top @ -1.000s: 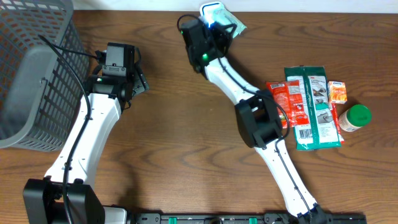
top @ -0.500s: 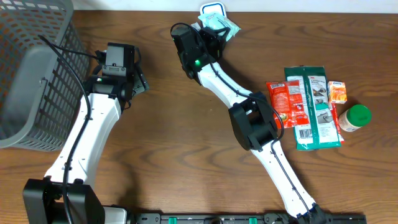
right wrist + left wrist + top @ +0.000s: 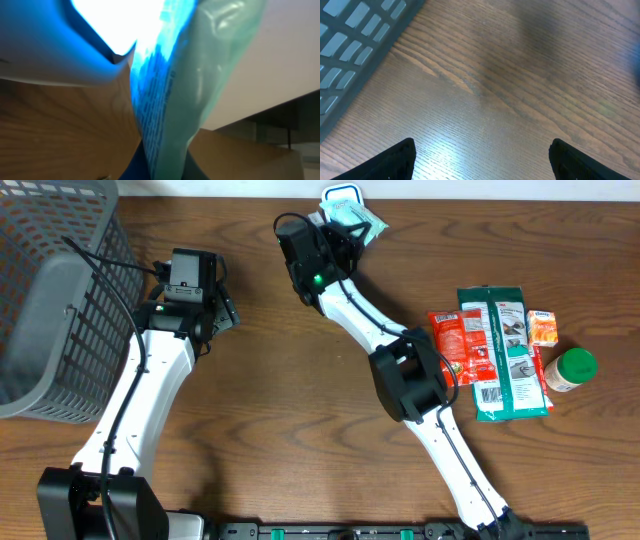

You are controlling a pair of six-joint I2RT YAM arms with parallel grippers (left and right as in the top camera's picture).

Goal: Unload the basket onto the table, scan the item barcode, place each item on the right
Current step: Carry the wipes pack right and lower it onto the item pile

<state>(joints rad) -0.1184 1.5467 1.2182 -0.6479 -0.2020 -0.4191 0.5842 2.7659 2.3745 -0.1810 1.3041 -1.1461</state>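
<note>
A teal packet [image 3: 364, 221], the item, is pinched in my right gripper [image 3: 345, 228] at the table's far edge. It sits right beside the white scanner [image 3: 338, 194] with its blue rim. In the right wrist view the packet [image 3: 192, 85] stands edge-on between the shut fingers of my right gripper [image 3: 165, 172]. Blue light from the glowing scanner [image 3: 65, 47] falls on its printed side. No barcode is legible. My left gripper [image 3: 192, 272] hovers over bare wood near the basket. In its own view the left gripper [image 3: 482, 160] is open and holds nothing.
A grey mesh basket [image 3: 50, 300] fills the left side, and its wall [image 3: 355, 45] lies close to my left gripper. At the right lie a red packet [image 3: 450, 340], a long green packet [image 3: 503, 350], a small orange packet [image 3: 542, 328] and a green-lidded jar [image 3: 572, 368].
My right gripper carried the teal packet a little left and toward the scanner, then held still. The left arm has not moved.
</note>
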